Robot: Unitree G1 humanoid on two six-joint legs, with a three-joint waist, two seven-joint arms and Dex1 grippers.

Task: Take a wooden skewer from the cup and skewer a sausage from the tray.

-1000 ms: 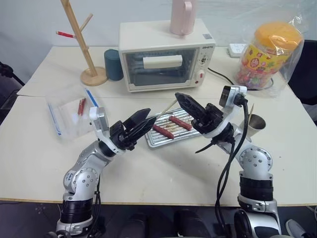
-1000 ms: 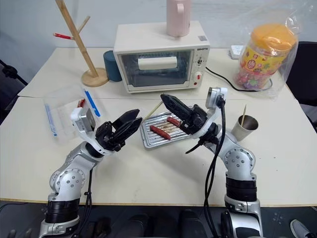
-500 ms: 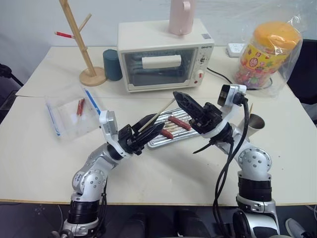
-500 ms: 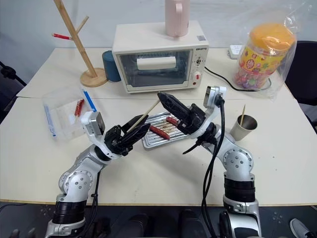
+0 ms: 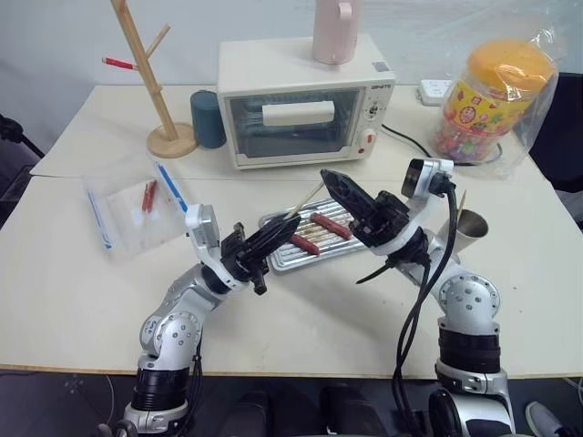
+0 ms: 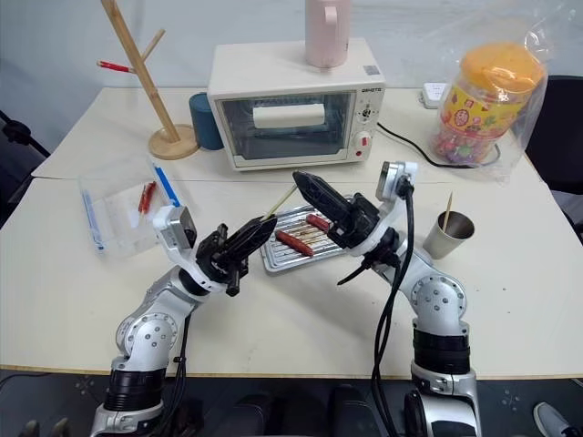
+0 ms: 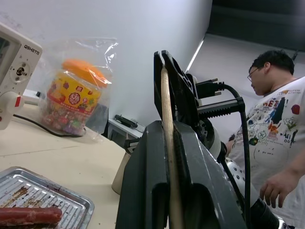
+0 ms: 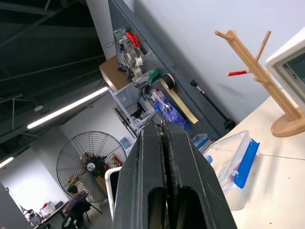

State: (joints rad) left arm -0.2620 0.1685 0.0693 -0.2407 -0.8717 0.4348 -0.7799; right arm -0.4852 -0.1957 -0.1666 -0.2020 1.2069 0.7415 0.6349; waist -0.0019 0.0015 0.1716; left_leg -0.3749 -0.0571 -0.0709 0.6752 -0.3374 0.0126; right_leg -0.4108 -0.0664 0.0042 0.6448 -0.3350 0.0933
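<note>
One skewer [image 7: 166, 143] is pinched in the left gripper [image 6: 259, 233], whose jaws are pressed onto it; its far end slants up toward the oven [image 5: 305, 100]. Two sausages [image 5: 330, 225] lie in the tray [image 5: 306, 258] on the desk [image 5: 73, 273], just beyond. The right gripper [image 5: 335, 185] hovers over the tray, jaws pressed together. The cup [image 5: 469, 224] stands well right, another skewer in it.

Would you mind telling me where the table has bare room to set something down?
The near edge of the table, in front of the tray, is bare, as is the stretch in front of the plastic bag. It is crowded around the toaster oven, blue cup and candy jar.
</note>
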